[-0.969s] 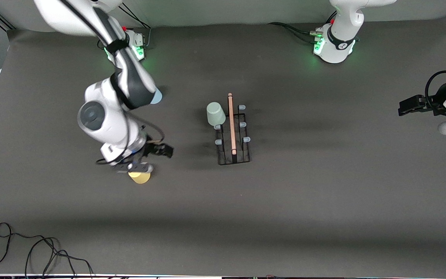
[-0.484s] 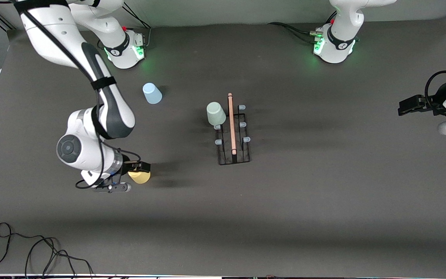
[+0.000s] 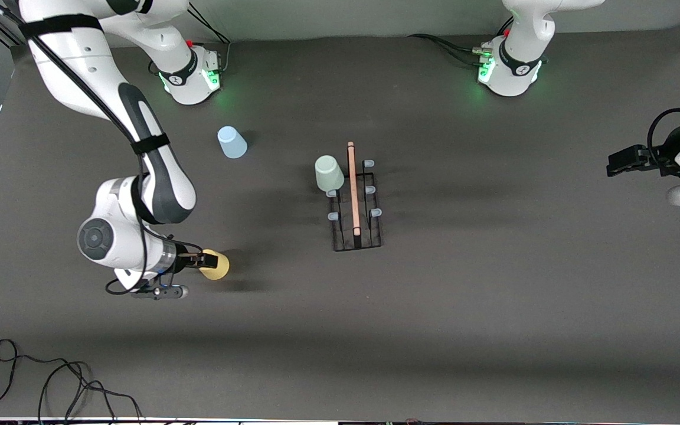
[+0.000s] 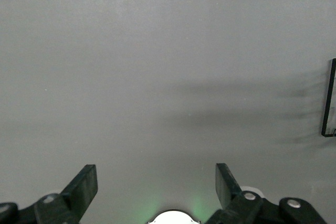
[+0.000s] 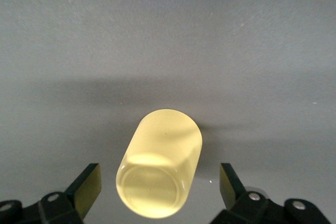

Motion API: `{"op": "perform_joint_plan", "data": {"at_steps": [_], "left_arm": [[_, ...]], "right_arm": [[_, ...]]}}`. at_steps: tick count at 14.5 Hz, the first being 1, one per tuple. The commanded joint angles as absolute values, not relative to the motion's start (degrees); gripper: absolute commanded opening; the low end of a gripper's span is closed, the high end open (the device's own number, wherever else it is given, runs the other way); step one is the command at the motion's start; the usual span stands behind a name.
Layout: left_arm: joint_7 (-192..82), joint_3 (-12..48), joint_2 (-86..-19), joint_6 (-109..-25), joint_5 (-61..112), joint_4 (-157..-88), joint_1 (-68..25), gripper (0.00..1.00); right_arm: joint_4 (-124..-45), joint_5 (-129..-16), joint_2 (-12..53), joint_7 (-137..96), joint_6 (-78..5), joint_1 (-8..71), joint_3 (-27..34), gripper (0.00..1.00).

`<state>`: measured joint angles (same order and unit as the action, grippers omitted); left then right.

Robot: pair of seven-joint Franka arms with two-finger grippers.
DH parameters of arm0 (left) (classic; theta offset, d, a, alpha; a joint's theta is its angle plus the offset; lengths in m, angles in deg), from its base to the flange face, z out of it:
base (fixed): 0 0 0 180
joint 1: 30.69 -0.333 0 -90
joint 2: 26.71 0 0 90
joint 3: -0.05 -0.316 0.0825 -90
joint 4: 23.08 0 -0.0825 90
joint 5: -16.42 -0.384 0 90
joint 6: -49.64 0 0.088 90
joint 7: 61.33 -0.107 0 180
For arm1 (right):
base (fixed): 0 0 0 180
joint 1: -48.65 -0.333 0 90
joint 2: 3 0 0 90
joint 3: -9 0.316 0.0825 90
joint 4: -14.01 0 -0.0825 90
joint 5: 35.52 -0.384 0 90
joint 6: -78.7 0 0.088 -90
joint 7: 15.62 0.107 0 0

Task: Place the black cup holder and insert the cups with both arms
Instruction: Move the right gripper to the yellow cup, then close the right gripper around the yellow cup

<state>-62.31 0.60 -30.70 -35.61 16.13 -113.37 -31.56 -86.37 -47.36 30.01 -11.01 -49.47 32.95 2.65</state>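
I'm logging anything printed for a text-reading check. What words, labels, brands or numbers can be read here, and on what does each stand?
None can be read.
Yellow cup: plain, no print.
Blue cup and green cup: plain.
Black cup holder: no label.
Arm bases: small dark marks on the collars, too small to read.

Front view looks down from high; right wrist view close over yellow cup [image 5: 160,163], shared.
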Motion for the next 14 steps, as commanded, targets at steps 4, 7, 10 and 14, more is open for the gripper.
{"op": "perform_joint_plan", "data": {"at_steps": [4, 7, 10, 14], "left_arm": [[-63.0, 0.22, -30.31, -35.0, 16.59, -113.43, -31.05, 1.0], [-63.0, 0.22, -30.22, -34.83, 16.59, -113.34, -31.05, 1.0], [-63.0, 0.22, -30.05, -34.65, 16.59, -113.43, -30.96, 1.0], [-62.92, 0.31, -30.05, -34.82, 16.59, -113.34, -30.96, 1.0]], "right_arm": [[-85.22, -47.3, 33.12, -10.35, -49.62, 32.83, 2.85, 1.0], [-85.04, -47.3, 33.04, -10.26, -49.18, 32.65, 2.85, 0.25], [-84.52, -47.39, 30.41, -9.04, -47.69, 32.39, 3.2, 0.0], [-79.7, -47.3, 26.01, -1.41, -36.73, 28.8, 3.47, 0.0]]}}
